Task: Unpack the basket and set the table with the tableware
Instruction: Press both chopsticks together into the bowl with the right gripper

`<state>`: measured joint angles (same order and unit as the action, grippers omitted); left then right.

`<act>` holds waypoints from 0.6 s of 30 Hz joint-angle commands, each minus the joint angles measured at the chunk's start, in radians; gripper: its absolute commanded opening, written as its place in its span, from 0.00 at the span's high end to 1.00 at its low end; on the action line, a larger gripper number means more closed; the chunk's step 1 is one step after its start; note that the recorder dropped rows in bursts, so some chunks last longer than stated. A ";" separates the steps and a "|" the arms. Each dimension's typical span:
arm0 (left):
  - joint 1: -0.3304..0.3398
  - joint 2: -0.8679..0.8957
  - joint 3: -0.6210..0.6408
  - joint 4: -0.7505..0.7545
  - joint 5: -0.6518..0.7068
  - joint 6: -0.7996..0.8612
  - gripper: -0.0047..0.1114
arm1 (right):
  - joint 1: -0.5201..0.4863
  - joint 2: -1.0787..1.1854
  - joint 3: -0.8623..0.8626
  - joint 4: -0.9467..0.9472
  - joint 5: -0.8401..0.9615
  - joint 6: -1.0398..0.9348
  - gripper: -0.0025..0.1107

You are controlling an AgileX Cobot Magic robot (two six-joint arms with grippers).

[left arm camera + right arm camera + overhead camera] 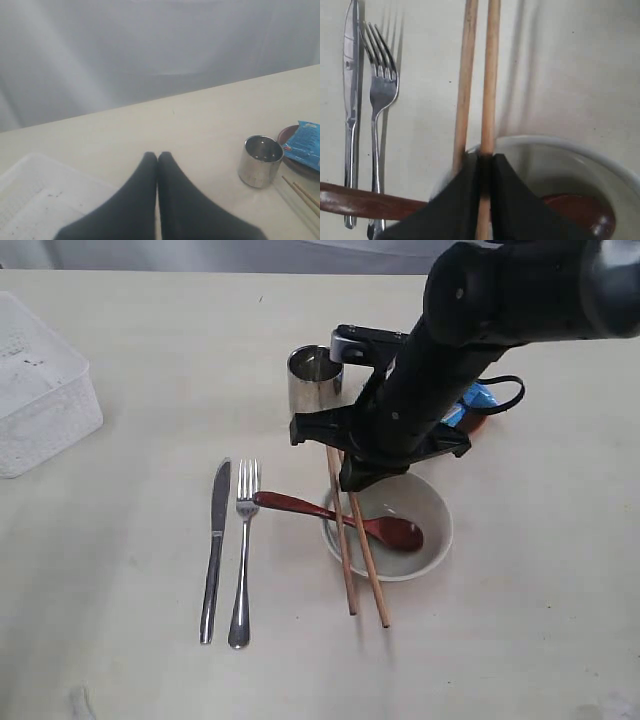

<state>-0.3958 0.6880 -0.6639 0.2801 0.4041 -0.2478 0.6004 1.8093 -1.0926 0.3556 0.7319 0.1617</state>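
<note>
The right gripper [485,157] is clamping one of two slim, light-brown wooden chopsticks [344,560] slanting over the rim of the greyish bowl [435,540] on the table [520,620]; the left gripper [157,156] is hovering clenched, empty

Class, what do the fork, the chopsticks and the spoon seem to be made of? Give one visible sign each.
Fork: likely polished steel; it gleams silver. Chopsticks: seemingly bare wood, matt tan. Spoon: glossy dark red, lacquered wood or plastic, unclear which.
</note>
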 commanded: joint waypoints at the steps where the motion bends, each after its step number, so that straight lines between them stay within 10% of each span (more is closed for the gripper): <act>1: 0.002 -0.005 0.005 0.003 0.000 0.000 0.96 | -0.002 -0.004 -0.011 -0.009 0.002 0.009 0.98; 7: 0.002 -0.005 0.005 0.003 0.000 0.000 0.96 | -0.002 -0.004 -0.011 -0.017 0.002 0.009 0.94; 11: 0.002 -0.005 0.005 0.003 0.000 0.000 0.96 | -0.002 -0.004 -0.011 -0.017 0.004 0.009 0.62; 18: 0.002 -0.005 0.005 0.003 0.000 0.000 0.96 | -0.002 -0.046 -0.011 -0.027 0.023 0.003 0.61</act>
<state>-0.3958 0.6880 -0.6639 0.2801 0.4041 -0.2478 0.6004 1.7905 -1.1013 0.3401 0.7373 0.1712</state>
